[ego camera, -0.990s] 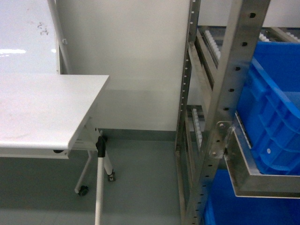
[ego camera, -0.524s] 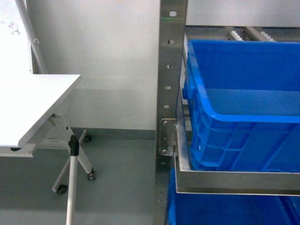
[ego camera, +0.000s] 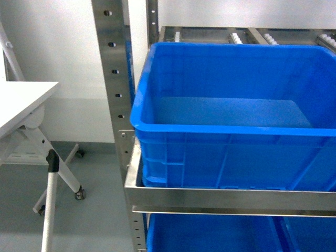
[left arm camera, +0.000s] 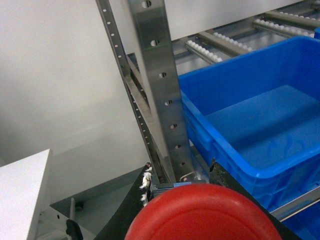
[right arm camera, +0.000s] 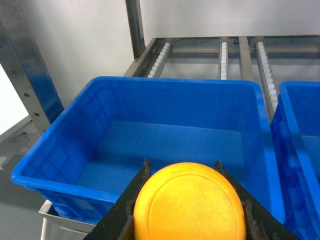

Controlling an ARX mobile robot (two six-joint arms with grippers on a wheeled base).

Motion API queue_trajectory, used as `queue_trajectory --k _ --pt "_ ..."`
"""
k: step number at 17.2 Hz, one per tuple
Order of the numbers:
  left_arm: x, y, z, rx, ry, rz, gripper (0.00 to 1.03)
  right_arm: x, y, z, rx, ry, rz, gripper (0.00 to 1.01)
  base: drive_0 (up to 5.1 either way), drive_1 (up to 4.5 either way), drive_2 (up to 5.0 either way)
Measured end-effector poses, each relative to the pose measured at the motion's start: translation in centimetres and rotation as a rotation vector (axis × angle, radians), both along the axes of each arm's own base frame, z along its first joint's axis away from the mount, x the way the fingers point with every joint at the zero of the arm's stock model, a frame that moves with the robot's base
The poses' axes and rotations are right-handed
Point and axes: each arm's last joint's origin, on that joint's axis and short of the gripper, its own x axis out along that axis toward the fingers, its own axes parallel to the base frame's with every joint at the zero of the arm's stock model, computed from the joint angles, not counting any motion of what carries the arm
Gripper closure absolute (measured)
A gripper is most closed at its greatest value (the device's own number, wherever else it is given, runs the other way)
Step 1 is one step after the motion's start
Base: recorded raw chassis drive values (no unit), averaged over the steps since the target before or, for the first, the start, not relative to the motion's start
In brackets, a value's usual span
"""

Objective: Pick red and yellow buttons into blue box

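The red button fills the bottom of the left wrist view, its round cap held between the black fingers of my left gripper, which is shut on it. It hangs left of the blue box, beside the steel upright. The yellow button sits between the fingers of my right gripper, shut on it, over the near rim of the blue box. In the head view the blue box rests empty on a steel shelf; neither gripper shows there.
A perforated steel rack upright stands left of the box. A second blue bin sits to its right, another on the shelf below. A white folding table on castors stands at the left over grey floor.
The head view has swung right: the white table slid off to the left and the blue box, earlier at the right edge, now fills the centre.
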Motion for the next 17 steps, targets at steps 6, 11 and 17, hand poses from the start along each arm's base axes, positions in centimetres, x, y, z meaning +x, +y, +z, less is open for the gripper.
queue_trajectory --k 6,11,17 --pt "0.02 0.0 -0.02 0.0 0.001 0.0 0.76 0.0 0.0 0.0 0.0 0.0 0.0 0.7 5.1 -2.31 -2.3" --pt "0.0 0.0 0.0 0.0 0.0 0.0 0.76 0.0 0.0 0.0 0.0 0.0 0.0 0.7 5.1 -2.35 -2.3" --pt "0.02 0.0 -0.03 0.0 0.002 0.0 0.76 -0.01 0.0 0.02 0.0 -0.002 0.0 0.7 5.1 -2.36 -2.4"
